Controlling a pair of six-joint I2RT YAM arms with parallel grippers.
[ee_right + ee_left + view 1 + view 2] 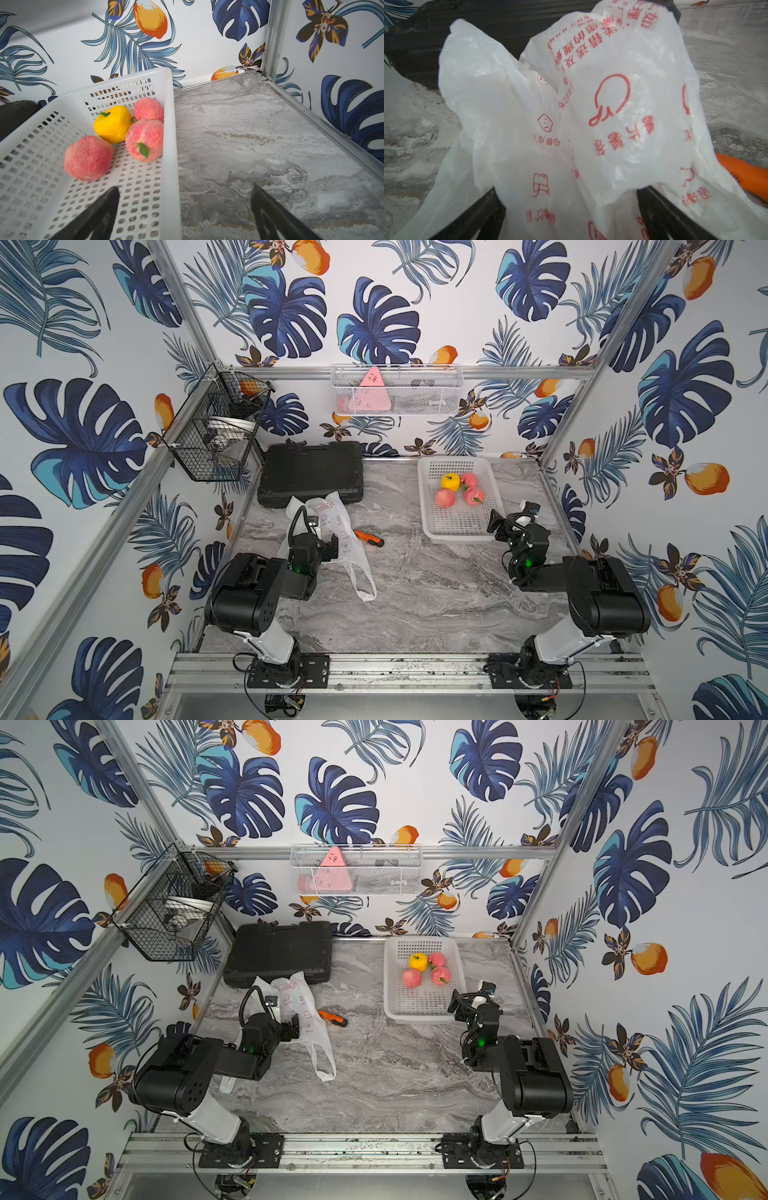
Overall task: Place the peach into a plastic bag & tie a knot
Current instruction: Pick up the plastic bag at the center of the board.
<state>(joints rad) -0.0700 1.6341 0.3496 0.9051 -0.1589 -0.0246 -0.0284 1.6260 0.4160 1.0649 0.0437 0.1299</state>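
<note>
Pink peaches (88,158) number three, plastic bag (329,511) one; left hand (569,191) and right hand (185,188) both gape.

You are looking into a booth whose walls (415,323) carry white wallpaper printed with blue tropical leaves and orange fruit. Aluminium posts (183,302) run up the back corners, and a matching rail (519,372) crosses the back wall. A white mesh basket (415,393) hangs from that rail, and a black wire basket (208,439) is fixed in the left corner. The table (436,593) has a grey marbled top. The light is soft and even.
</note>
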